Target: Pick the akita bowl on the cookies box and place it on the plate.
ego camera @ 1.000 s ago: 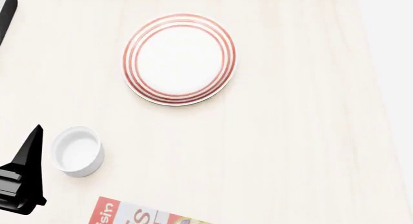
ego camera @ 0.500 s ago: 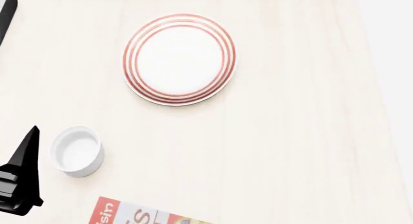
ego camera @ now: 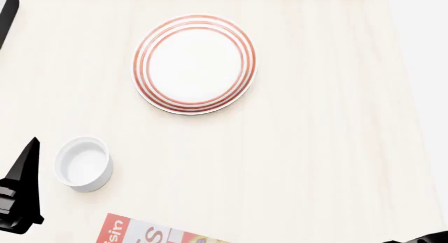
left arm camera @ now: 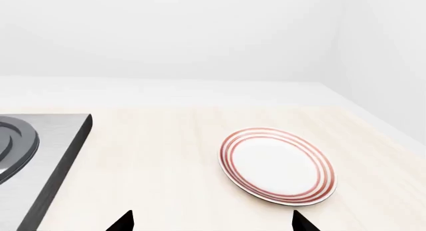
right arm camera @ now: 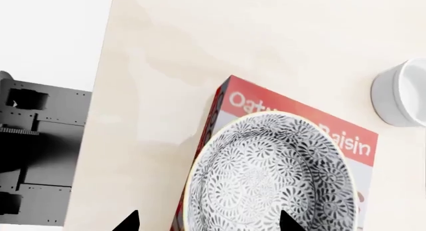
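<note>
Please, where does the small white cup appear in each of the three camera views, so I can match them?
Head view: the white cup stands at lower left, just above the cookies box corner.
Right wrist view: only part of it shows at the right edge, beside the box.
Left wrist view: not in it.
Shared landmark: the cookies box in head and right wrist views.
</note>
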You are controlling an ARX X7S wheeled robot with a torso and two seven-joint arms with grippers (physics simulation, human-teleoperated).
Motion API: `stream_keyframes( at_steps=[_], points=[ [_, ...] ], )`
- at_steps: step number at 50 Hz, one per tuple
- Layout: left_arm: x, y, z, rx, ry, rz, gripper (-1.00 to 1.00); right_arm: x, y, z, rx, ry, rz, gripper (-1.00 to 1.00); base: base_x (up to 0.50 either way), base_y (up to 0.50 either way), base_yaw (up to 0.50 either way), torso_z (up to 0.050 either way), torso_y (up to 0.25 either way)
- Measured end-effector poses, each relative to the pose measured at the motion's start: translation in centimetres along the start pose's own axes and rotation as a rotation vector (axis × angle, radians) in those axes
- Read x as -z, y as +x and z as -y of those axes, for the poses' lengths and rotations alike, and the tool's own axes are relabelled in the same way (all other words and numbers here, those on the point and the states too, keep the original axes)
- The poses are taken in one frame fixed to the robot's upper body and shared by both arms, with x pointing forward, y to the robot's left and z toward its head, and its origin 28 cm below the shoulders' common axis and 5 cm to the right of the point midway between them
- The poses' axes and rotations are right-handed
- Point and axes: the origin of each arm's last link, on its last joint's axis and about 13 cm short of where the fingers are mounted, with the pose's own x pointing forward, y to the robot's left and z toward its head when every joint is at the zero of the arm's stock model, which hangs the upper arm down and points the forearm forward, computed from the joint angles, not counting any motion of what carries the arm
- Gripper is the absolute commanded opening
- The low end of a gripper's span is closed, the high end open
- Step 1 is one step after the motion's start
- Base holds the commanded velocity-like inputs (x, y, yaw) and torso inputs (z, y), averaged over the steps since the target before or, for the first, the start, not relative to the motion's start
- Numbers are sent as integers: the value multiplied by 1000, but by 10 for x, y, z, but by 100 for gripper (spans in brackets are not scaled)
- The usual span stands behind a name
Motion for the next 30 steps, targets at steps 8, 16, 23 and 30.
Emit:
stream_keyframes(
  at_steps=[8, 16, 23, 30],
  points=[
    [0, 0, 0, -1, -2, -1, 100, 0, 5, 0, -2, -20, -3, 100, 0, 0, 0, 0, 0],
    [1, 0, -1, -2, -4, -3, 100, 0, 9, -1, -11, -33, -2, 100, 0, 0, 0, 0, 0],
    [1, 0, -1, -3, -4, -4, 100, 0, 11, -3, -29, -40, 0, 100, 0, 0, 0, 0, 0],
    [1, 0, -1, -4, -4, -4, 100, 2, 13, -3, -30, -48, 2, -100, 0, 0, 0, 0, 0]
  ],
)
